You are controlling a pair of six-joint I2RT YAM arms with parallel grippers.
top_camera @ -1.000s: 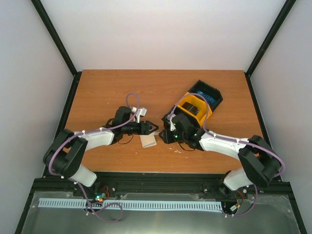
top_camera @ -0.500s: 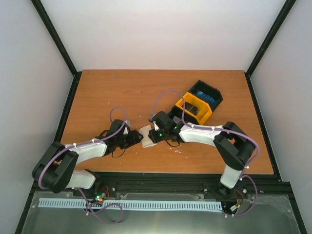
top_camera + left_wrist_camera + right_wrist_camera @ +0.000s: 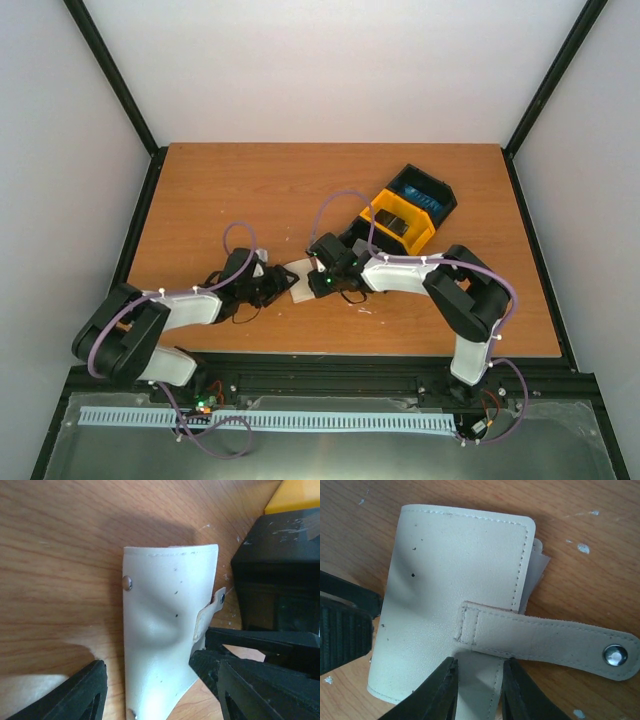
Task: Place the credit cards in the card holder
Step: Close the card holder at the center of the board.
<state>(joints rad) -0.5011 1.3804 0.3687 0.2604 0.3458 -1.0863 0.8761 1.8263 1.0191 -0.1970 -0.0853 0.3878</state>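
Note:
The cream card holder (image 3: 298, 279) lies flat on the table between both grippers. In the left wrist view the card holder (image 3: 165, 625) sits between my left gripper's (image 3: 150, 669) open fingers; both fingers stand clear of it. My right gripper (image 3: 480, 662) is over the holder's near edge just below the loose strap (image 3: 545, 635), its jaws narrow with a strip of holder between them. A blue credit card (image 3: 424, 195) and a dark one (image 3: 392, 222) lie in the tray.
The black-and-yellow tray (image 3: 432, 226) stands at the back right, just behind the right arm. The strap's metal snap (image 3: 615, 655) is undone and rests on the wood. Bare table stretches to the left and back.
The right arm swung left from the tray to the holder and its jaws narrowed. The left gripper drew back and down to the holder's left side, staying open.

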